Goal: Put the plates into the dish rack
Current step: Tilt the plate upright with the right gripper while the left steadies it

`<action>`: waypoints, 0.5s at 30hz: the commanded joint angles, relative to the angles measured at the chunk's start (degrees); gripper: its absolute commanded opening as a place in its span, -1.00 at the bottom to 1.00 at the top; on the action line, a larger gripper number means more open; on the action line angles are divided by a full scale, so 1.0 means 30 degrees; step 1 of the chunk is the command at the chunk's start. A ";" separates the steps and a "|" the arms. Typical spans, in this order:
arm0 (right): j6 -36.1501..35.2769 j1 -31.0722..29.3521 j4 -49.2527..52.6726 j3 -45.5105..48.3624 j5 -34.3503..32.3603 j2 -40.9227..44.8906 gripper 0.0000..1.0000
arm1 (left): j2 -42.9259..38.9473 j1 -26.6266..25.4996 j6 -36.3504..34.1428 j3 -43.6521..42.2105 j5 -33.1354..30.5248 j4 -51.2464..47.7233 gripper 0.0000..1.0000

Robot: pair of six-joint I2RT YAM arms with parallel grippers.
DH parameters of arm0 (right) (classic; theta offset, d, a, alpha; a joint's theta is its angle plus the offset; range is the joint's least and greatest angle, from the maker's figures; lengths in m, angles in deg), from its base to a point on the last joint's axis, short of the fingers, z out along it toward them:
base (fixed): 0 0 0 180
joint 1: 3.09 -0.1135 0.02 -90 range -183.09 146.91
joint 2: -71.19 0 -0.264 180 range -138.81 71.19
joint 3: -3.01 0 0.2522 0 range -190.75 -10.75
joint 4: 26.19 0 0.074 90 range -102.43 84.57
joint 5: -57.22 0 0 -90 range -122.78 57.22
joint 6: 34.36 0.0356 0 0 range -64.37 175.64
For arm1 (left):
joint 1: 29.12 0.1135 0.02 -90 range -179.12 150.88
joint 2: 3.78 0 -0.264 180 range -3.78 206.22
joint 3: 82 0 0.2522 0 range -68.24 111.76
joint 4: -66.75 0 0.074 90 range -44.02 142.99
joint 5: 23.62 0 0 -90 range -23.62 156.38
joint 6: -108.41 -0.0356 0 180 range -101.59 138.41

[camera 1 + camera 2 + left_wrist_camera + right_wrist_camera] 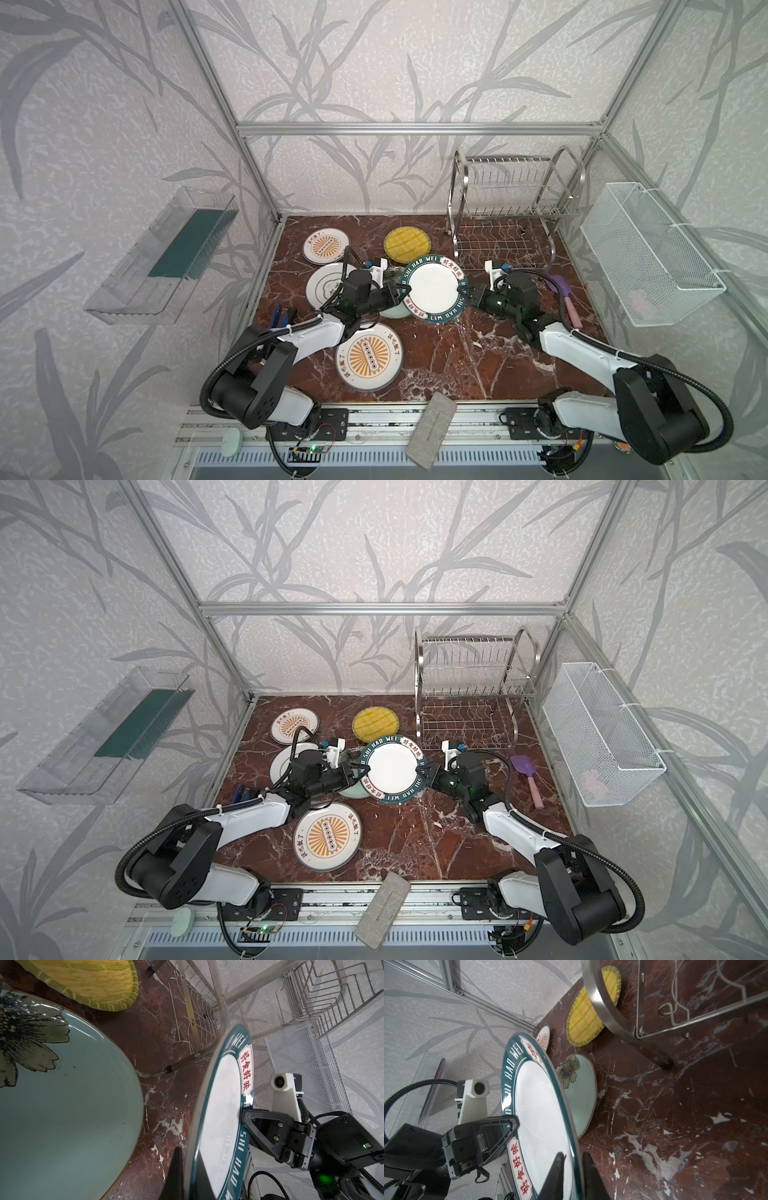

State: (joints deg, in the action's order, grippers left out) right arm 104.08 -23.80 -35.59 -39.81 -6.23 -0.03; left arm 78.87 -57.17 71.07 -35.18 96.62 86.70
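While the teal-rimmed plate (433, 287) hangs near the dish rack (515, 212), the left jaws clamp its rim. The right jaws straddle the opposite rim; grip unclear.

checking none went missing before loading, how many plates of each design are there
orange sunburst plates: 2
black-ring plate: 1
yellow plate: 1
mint flower plate: 1
teal-rimmed plate: 1
total: 6
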 commanded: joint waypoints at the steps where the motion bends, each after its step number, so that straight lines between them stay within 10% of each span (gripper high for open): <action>1: 0.0179 -0.0241 -0.1343 0.0191 0.0351 0.0622 -0.57 | 0.0017 -0.0229 0.0906 -0.0318 0.0452 0.3034 -1.00; 15: 0.1077 -0.0856 -0.3736 0.0883 0.0453 -0.0337 -0.40 | 0.0142 -0.0237 0.2117 -0.0912 0.0365 0.5826 -1.00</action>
State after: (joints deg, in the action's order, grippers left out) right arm 106.75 -25.60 -43.02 -37.91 -5.71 -0.34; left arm 79.52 -57.61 75.58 -37.76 96.73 97.52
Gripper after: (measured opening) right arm 0.298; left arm 0.048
